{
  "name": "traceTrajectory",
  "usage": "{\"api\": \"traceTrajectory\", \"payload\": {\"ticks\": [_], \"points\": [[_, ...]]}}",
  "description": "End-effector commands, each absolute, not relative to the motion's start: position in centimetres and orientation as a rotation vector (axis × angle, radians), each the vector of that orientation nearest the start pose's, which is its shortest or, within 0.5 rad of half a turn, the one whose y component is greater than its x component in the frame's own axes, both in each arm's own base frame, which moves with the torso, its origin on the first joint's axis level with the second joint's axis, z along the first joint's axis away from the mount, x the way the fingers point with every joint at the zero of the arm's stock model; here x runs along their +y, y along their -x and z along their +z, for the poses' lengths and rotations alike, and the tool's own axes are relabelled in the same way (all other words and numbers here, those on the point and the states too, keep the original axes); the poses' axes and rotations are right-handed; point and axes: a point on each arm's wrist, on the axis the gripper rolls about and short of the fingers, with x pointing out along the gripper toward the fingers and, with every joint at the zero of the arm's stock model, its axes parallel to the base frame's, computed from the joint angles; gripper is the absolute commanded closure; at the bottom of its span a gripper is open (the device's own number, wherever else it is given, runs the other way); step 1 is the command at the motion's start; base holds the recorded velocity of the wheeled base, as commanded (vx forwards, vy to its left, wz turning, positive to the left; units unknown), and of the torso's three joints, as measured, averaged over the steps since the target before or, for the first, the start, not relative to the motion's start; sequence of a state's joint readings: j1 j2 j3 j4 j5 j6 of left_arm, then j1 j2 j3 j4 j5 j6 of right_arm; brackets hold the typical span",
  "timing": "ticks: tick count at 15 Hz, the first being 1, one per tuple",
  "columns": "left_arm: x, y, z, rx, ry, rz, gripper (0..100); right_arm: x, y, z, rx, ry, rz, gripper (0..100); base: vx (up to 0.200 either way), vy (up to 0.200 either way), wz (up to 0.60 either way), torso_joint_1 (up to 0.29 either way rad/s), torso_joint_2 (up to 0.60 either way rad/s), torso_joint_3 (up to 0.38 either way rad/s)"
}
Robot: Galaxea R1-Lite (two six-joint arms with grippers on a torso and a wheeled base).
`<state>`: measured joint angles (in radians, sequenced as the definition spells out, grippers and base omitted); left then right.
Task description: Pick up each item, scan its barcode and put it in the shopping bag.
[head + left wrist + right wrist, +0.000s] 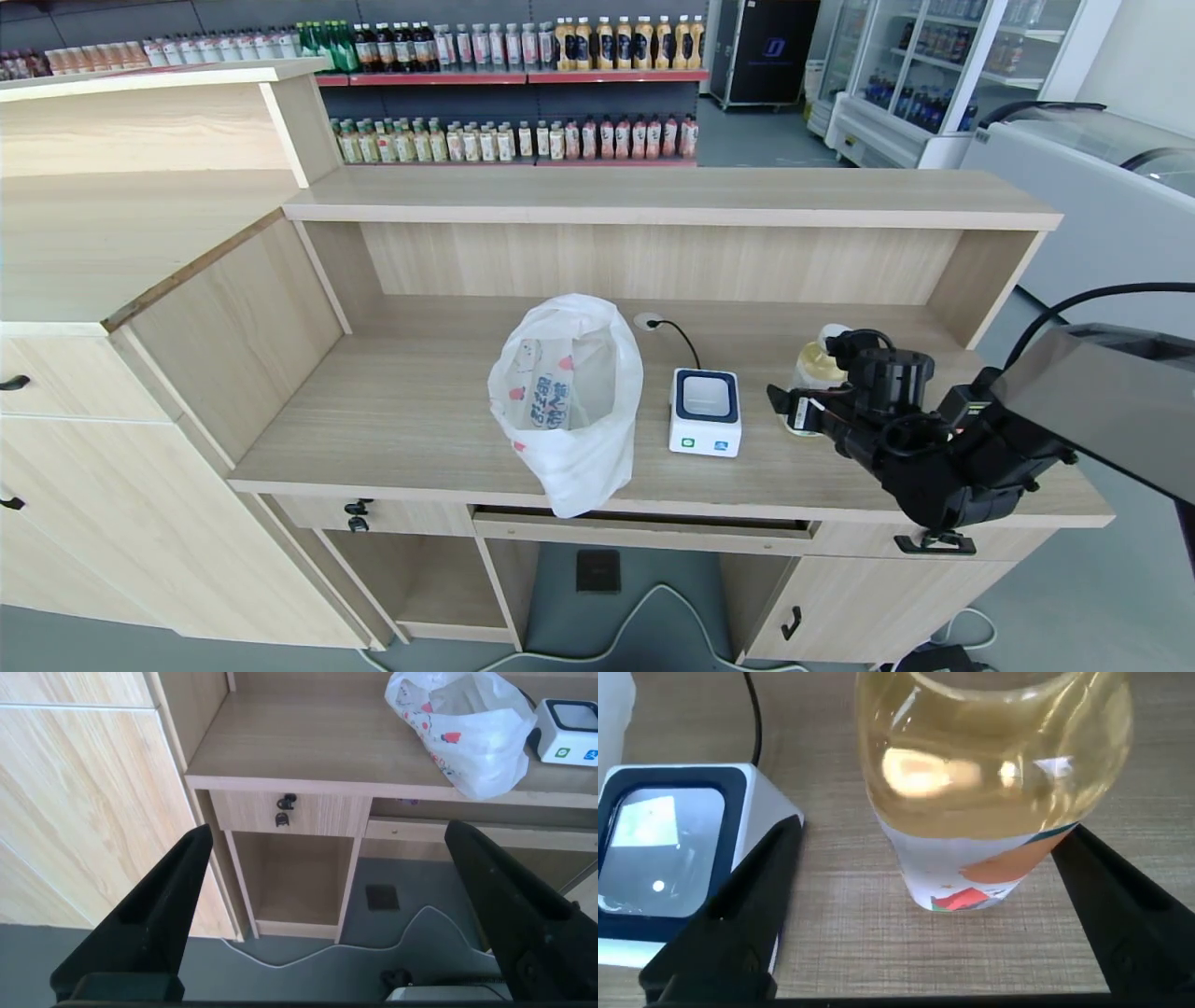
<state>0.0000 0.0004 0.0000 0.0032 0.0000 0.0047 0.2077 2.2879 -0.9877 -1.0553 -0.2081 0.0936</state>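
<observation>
We count one white shopping bag (569, 401) at the centre of the frame; what lies inside it we cannot count. Just right of it stands one scanner (705, 411), with one black cable (680, 338) running up from it. Further right we see one bottle (814, 371) of pale yellow liquid. We count one gripper in the frame: the right gripper (924, 924). Along the top of the frame, two shelves (523, 77) carry drinks bottles (607, 42), too many and too small to count.

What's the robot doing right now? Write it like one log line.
right gripper: open, at bottle | bottle: standing on counter | left gripper: open, empty | shopping bag: beside scanner
</observation>
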Motion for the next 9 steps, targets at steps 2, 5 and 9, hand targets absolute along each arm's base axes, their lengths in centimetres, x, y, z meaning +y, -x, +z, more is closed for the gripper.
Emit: {"api": "traceTrajectory", "payload": {"ticks": [2,5,9], "points": [[0.0,2.3,7.5,0.003,-0.005,0.000,0,7.9,-41.1,5.2,0.229,0.007,-0.026,0,0.000,0.000,0.00,0.000,0.00,0.000],[0.0,2.3,7.5,0.003,-0.005,0.000,0,7.8,-41.9,5.0,0.216,0.049,-0.023,0,0.000,0.000,0.00,0.000,0.00,0.000],[0.0,2.3,7.5,0.003,-0.005,0.000,0,8.1,-42.9,4.4,0.208,0.086,0.015,0,0.000,0.000,0.00,0.000,0.00,0.000]]}}
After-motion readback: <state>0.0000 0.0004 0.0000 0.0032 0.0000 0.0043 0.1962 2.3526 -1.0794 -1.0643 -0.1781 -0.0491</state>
